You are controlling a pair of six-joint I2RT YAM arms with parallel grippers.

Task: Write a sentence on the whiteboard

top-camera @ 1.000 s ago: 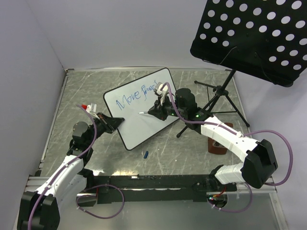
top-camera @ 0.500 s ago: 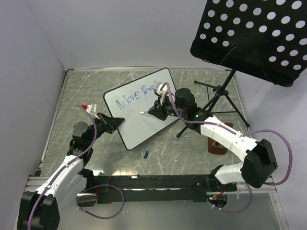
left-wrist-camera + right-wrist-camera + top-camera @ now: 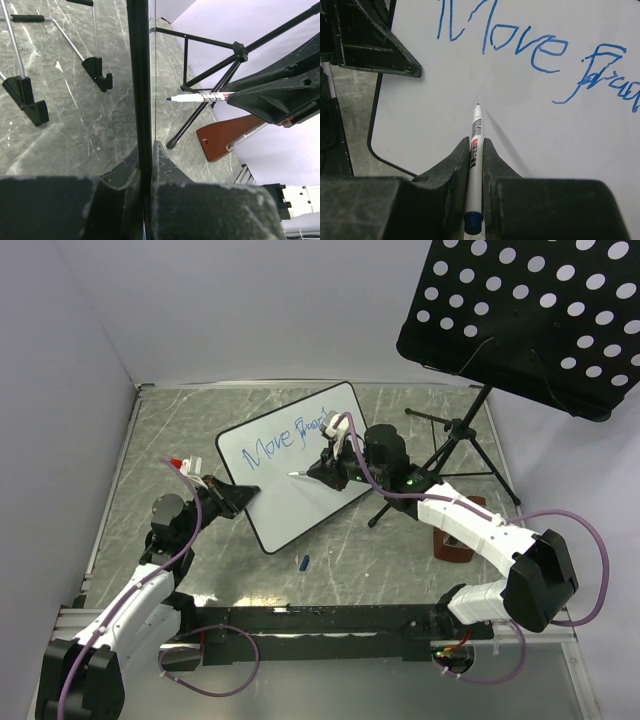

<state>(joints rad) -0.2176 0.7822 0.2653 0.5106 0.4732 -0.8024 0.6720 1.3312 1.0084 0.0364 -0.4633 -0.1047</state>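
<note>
Whiteboard [image 3: 285, 502] is thin, light and slick. Your left end effector [image 3: 244, 492] is clenched on its 8 o'clock rim. Right end effector [image 3: 476, 150] is clamping the marker [image 3: 476, 131], so press lightly.

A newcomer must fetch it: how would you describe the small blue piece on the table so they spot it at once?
Find the whiteboard in the middle of the grey marbled table. Just past its nearest corner, toward the arms' bases, the small blue piece lies on the tabletop. It is the only loose blue thing, smaller than the brown block to its right.
</note>
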